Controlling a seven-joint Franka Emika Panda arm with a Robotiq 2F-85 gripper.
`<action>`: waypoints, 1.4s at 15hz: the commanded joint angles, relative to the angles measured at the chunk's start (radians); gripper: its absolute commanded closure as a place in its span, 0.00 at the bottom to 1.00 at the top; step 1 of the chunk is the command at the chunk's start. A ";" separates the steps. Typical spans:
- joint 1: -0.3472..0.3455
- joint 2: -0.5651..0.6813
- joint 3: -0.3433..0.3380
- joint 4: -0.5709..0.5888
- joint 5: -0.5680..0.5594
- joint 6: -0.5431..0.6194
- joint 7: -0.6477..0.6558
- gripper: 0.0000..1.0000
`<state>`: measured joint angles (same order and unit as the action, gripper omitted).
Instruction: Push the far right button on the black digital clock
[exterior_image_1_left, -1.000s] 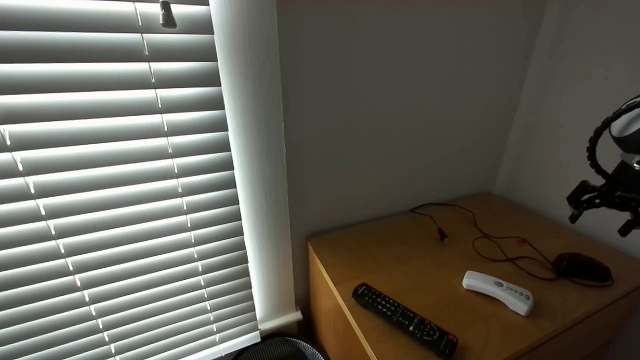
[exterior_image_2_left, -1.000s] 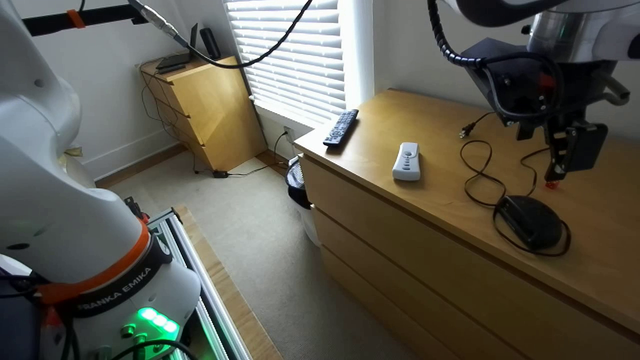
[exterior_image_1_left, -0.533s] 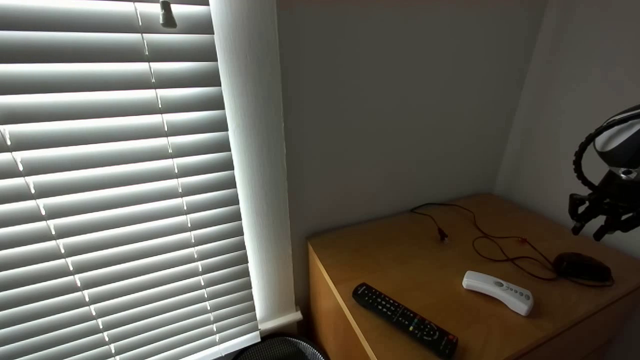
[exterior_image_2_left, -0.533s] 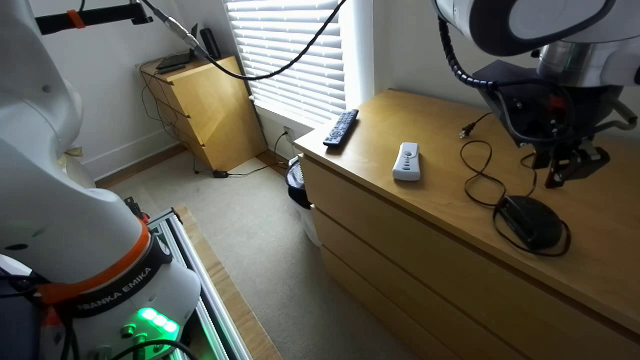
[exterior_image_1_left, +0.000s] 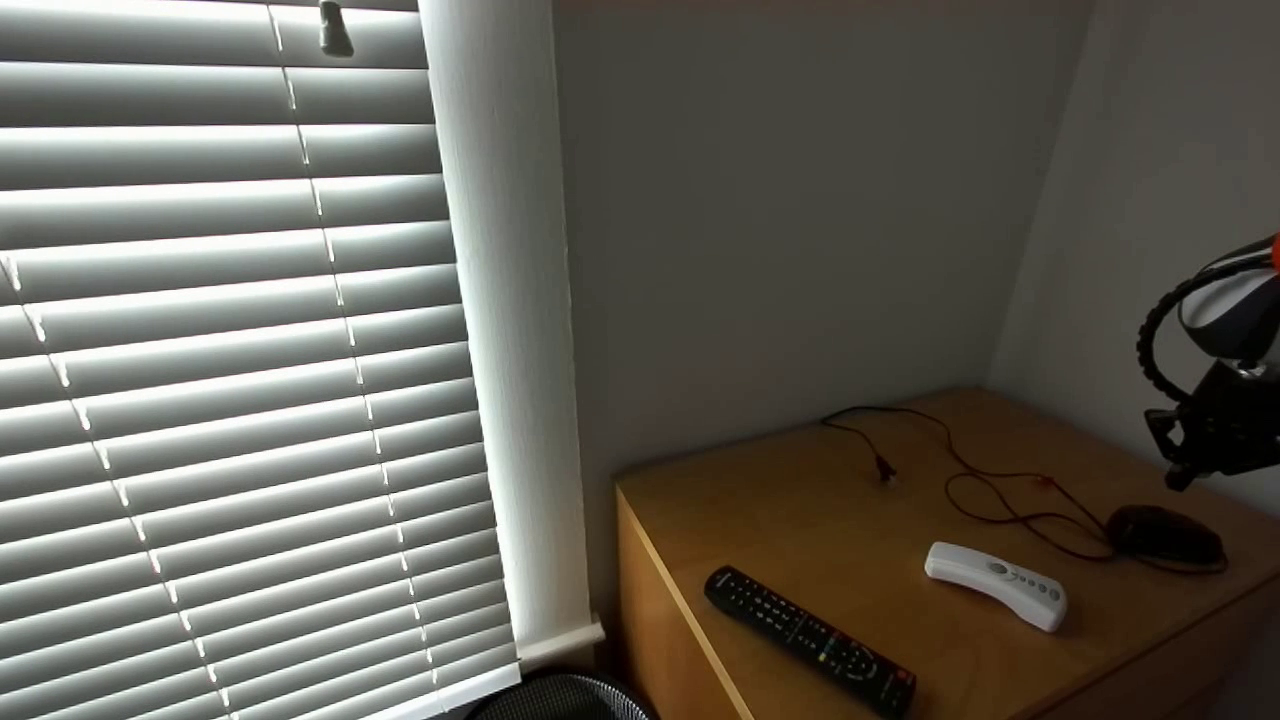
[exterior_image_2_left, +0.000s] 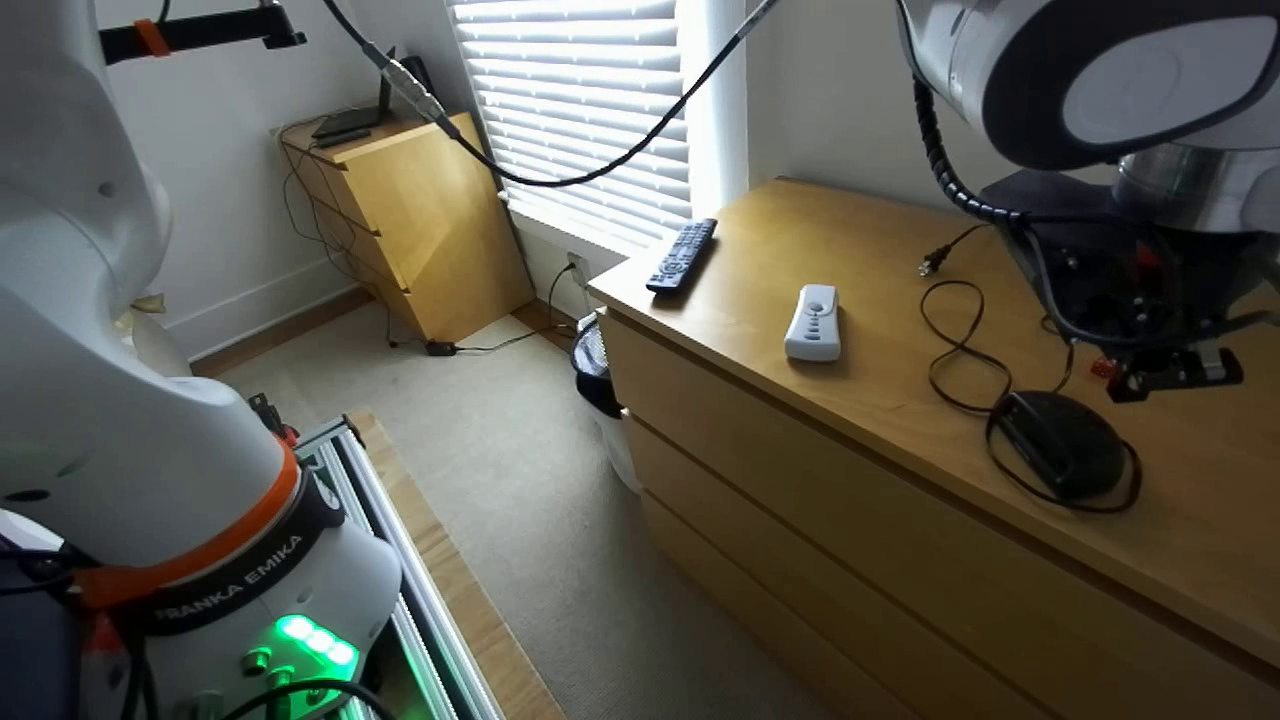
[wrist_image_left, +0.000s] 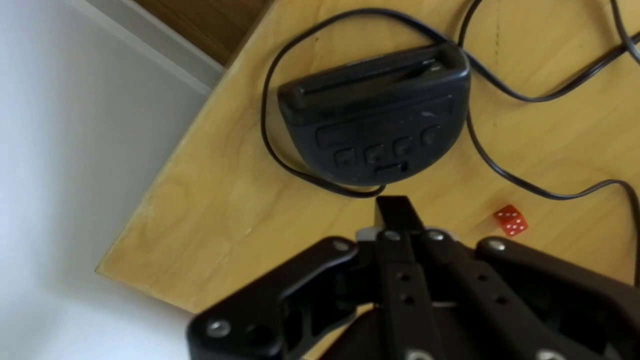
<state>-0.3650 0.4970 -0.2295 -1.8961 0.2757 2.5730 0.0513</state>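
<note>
The black digital clock (wrist_image_left: 375, 112) lies on the wooden dresser top, its cord looped around it. Several square buttons form a row on its casing in the wrist view; the button at the right end of that row (wrist_image_left: 431, 135) is unobstructed there. My gripper (wrist_image_left: 395, 202) is shut, fingers together with nothing between them. Its tips appear just past the clock's rounded edge, on the button side. In both exterior views the clock (exterior_image_1_left: 1165, 533) (exterior_image_2_left: 1060, 443) sits below the gripper (exterior_image_1_left: 1180, 480) (exterior_image_2_left: 1130, 388), with a gap between them.
A red die (wrist_image_left: 511, 220) rests near the clock. The black cord (exterior_image_2_left: 955, 345) winds across the dresser top (exterior_image_2_left: 880, 420). A white remote (exterior_image_2_left: 814, 323) and a black remote (exterior_image_2_left: 683, 256) lie farther along. Walls border the dresser.
My gripper has gone from open to shut. The arm has lowered toward the dresser top, with a slight sideways shift. The clock and remotes have stayed in place.
</note>
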 joint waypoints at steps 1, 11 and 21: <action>0.000 0.042 -0.009 0.013 -0.009 0.038 0.055 1.00; 0.047 0.048 -0.061 -0.008 -0.048 0.042 0.218 1.00; 0.095 0.060 -0.107 -0.009 -0.122 0.015 0.325 1.00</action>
<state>-0.2895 0.5514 -0.3189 -1.8989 0.1807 2.6065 0.3433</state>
